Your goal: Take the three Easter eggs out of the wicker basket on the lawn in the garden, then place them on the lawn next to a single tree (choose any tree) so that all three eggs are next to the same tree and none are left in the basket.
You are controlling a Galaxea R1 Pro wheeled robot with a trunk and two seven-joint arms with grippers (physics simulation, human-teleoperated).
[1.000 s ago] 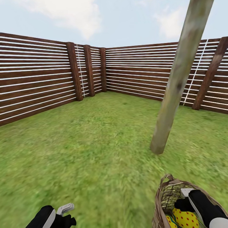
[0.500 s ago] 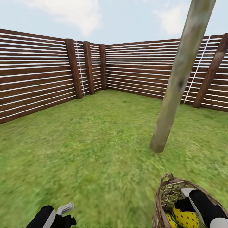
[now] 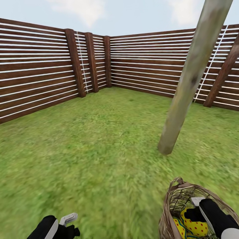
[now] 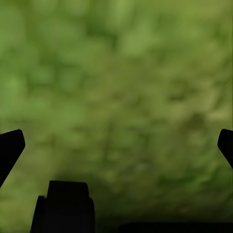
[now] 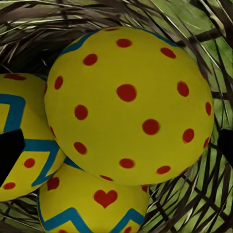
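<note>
Head view recorded a broad, mottled green lawn (image 3: 99,139) enclosed by a dark brown fence of horizontal slats with thick posts (image 3: 39,79). A thin, straight, pale grey-green tree trunk (image 3: 189,83) rose from the grass, leaning across the frame. The small brown open-weave wicker basket (image 3: 172,205) sat on the grass well in front of the trunk, at the robot's right. The black right gripper (image 3: 196,212) was lowered into the basket, above the eggs.

Right wrist view showed three bright yellow Easter eggs: a red-dotted egg (image 5: 128,104) uppermost, resting against a second with blue zigzag bands (image 5: 22,136) and a third bearing a red heart (image 5: 92,206). The dark fingertips stood wide apart at either edge, gripping nothing.

The black left gripper (image 3: 68,222) hung over bare grass; its jaws were likewise spread wide in the left wrist view.
</note>
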